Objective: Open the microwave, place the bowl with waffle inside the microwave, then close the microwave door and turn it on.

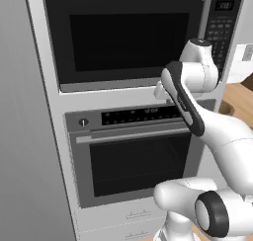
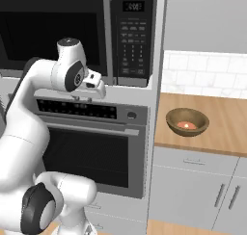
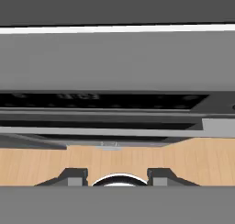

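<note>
Grey handle (image 2: 107,34) of the shut microwave door (image 1: 128,35) runs vertically, just above the gripper (image 2: 99,88). Its jaws stand partly apart, empty (bowl (image 2: 187,122) waits on the counter (image 2: 226,128), right).

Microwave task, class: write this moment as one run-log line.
microwave door: closed | bowl with waffle: on counter | gripper: open, empty, near oven

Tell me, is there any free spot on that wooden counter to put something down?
Yes. The wooden counter lies bare on both sides of the bowl with waffle, and behind it up to the white tiled wall. It is tighter left of the bowl, near the oven cabinet.
</note>
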